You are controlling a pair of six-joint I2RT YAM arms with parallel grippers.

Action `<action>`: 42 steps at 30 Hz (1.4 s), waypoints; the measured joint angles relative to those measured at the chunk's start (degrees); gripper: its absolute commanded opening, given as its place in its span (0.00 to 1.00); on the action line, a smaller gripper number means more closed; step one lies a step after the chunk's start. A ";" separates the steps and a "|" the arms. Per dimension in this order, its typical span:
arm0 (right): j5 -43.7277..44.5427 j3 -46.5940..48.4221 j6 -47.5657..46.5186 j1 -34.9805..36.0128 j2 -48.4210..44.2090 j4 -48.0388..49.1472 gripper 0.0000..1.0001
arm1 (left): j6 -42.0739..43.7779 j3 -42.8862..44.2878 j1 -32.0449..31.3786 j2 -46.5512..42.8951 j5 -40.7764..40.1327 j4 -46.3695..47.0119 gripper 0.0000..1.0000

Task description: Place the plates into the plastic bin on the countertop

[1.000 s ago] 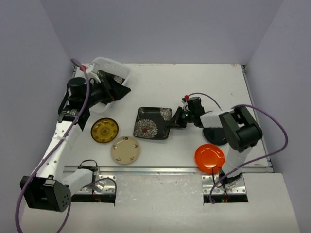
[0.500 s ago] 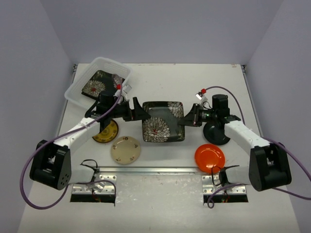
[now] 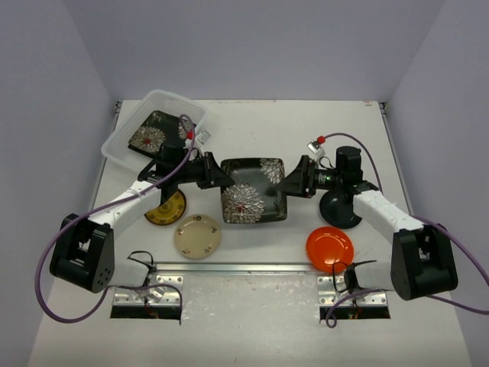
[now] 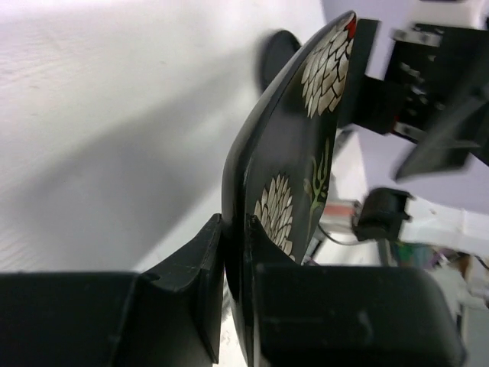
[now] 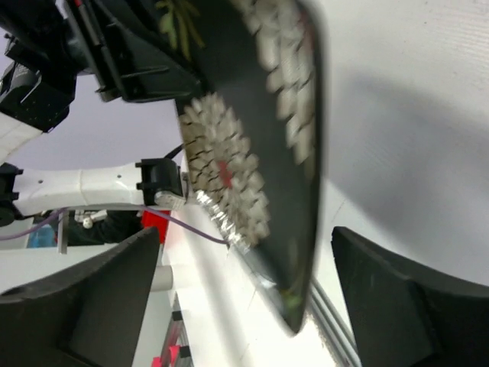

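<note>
A square black white-flowered plate [image 3: 252,191] hangs tilted above the middle of the countertop [image 3: 260,130]. My left gripper [image 3: 220,174] is shut on its left edge; the left wrist view shows the plate [image 4: 294,153] edge-on, with my gripper [image 4: 237,233] pinching the rim. My right gripper [image 3: 289,182] stands open at the plate's right edge, and in its wrist view the plate [image 5: 252,153] sits between the spread fingers [image 5: 405,298] without touching them. The plastic bin [image 3: 174,97] at the back left holds another black flowered plate [image 3: 148,136].
A yellow patterned plate [image 3: 162,210] lies half under my left arm, with a cream plate [image 3: 197,235] nearer the front. An orange plate [image 3: 330,248] lies at the front right. A black round plate [image 3: 341,211] sits under my right arm. Lilac walls enclose the table.
My left arm swung from the bin to the plate and shut on its left edge. My right gripper, which carried the plate to the middle, has opened and let go.
</note>
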 measured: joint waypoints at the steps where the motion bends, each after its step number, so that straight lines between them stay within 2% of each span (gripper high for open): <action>1: -0.16 0.01 0.11 -0.28 -0.11 0.21 0.99 | 0.17 0.75 0.29 -0.01 -1.86 -1.95 0.00; 4: 0.53 -0.03 -0.73 -2.57 -1.32 -2.23 0.99 | -1.56 3.31 5.83 -0.24 -5.21 -8.02 0.00; 7: 1.63 -1.44 -2.09 -6.68 -4.19 -4.61 0.99 | -4.52 5.77 16.66 -1.38 -8.55 -11.88 0.00; 11: 2.38 -4.87 -3.98 -11.42 -8.68 -7.42 0.99 | -8.92 9.10 31.46 -3.04 -17.28 -13.73 0.00; 14: 2.40 -6.64 -5.15 -11.90 -10.24 -9.09 0.99 | -11.91 10.61 37.95 -3.27 -23.97 -14.60 0.00; 17: 2.31 -7.69 -5.66 -11.85 -10.53 -9.99 0.99 | -14.05 12.71 40.35 -1.04 -28.41 -16.26 0.00; 19: 2.24 -8.31 -5.88 -11.86 -10.89 -10.33 0.99 | -15.17 16.75 40.47 3.68 -29.91 -18.96 0.00; 24: 2.16 -9.54 -6.71 -11.87 -13.25 -11.43 0.99 | -16.55 28.97 40.35 20.00 -30.12 -20.35 0.00; 28: 2.09 -9.99 -7.10 -11.87 -14.31 -11.88 0.99 | -17.28 32.76 40.19 26.03 -29.47 -20.09 0.01; 35: 1.70 -10.41 -7.03 -11.87 -14.29 -11.85 0.99 | -18.29 34.86 37.99 28.28 -29.03 -20.48 0.23; 38: 0.93 -11.61 -6.19 -11.87 -14.16 -10.33 0.99 | -19.38 35.10 36.71 29.87 -29.57 -20.60 0.55; 41: 0.17 -12.78 -5.32 -11.85 -13.63 -9.24 0.99 | -20.40 34.94 36.04 30.37 -30.38 -20.50 0.71; 42: 0.11 -12.92 -5.24 -11.87 -13.42 -9.23 0.99 | -20.71 34.88 35.83 30.35 -30.69 -20.43 0.84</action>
